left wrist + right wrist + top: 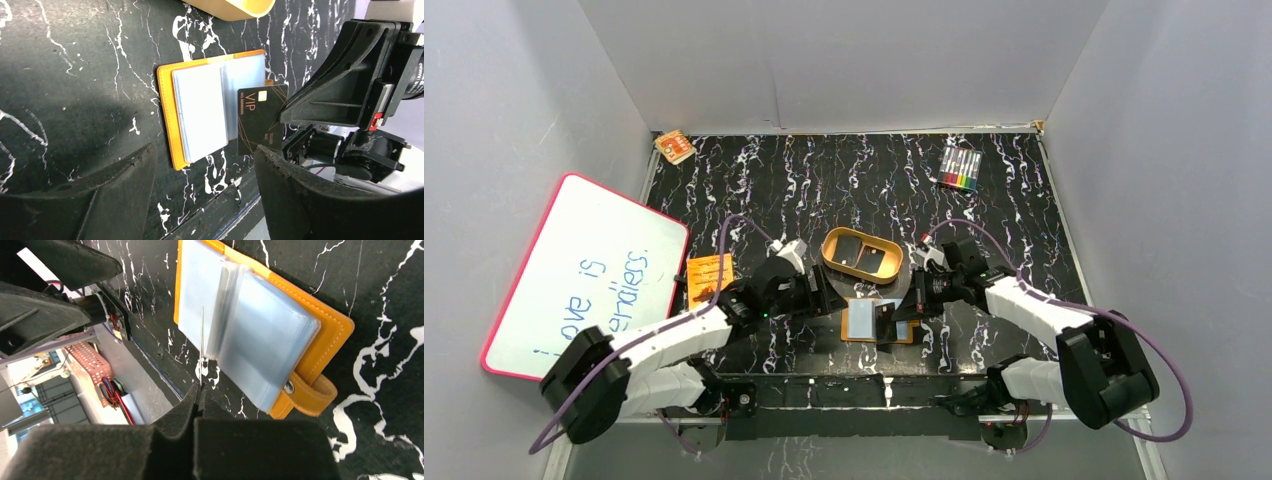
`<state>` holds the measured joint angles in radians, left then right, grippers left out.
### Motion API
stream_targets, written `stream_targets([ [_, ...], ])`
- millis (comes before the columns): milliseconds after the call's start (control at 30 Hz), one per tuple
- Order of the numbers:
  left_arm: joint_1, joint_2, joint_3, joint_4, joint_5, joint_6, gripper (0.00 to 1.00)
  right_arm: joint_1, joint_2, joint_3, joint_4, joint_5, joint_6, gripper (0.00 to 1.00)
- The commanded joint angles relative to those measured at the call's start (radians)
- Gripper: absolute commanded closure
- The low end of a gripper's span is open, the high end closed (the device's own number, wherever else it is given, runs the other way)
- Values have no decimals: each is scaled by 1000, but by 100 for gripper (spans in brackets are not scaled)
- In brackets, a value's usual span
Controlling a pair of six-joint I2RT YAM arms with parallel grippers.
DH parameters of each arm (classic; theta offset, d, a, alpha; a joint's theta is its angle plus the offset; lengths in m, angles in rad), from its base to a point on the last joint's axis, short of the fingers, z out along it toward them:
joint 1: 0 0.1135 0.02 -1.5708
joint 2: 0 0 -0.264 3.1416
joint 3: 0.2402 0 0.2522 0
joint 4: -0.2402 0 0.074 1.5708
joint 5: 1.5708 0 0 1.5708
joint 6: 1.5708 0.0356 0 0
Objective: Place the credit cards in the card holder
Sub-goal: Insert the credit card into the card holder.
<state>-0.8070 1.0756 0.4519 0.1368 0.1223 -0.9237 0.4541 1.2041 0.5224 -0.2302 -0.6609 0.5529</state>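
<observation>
Orange-brown leather card holder (862, 320), pale blue-grey clear sleeves (260, 335) fanned open, flat on black white-veined tabletop (824, 180) between the two arms, near tan oval tray (824, 252). Snap tab (312, 395) hanging loose at one end.

R gripper (199, 395): clamped tight on one thin black rectangular VIP credit card (260, 117), pinched at one end and held on edge over the sleeves; reads as a hairline in R wrist view.

L gripper (202, 150): jaws wide, nothing between, hovering low just beside the card holder.

Two more flat black cards (845, 243) lying in the tray, not yet handled.

Step in hand (judged): feeding the credit card's free edge into a sleeve mouth. Cannot tell whether that edge is already inside a pocket or only resting vs. the film.

For a clean insert:
- Tilt the credit card down toward the sleeve plane, so the edge slides in rather than pokes the film.
- Aim for one pocket's open side, not the gap btw. two sleeves.
- Bring L gripper onto the leather cover to pin it; light holder prob. skids on the slick top under a push.
- Advance slowly, w/ no twist at the wrist; thin card likely flexes if forced.
- Let go only once most of the credit card is seated.
- Mind clearance btw. the two grippers, already close together.
</observation>
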Motion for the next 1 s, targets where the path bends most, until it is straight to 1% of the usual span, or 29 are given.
stream_targets([
  [0,2,126,89,51,62,33,34,1,61,-17,134,-65,84,100],
  [100,2,193,118,48,77,38,37,-1,74,-19,135,-53,88,100],
  [200,2,219,120,57,75,34,38,-4,86,-19,141,-50,94,100],
  [567,2,231,118,-16,1,40,40,-27,138,-24,154,-57,95,100],
  [967,2,248,98,-36,-15,38,42,-35,161,-8,184,-76,98,100],
])
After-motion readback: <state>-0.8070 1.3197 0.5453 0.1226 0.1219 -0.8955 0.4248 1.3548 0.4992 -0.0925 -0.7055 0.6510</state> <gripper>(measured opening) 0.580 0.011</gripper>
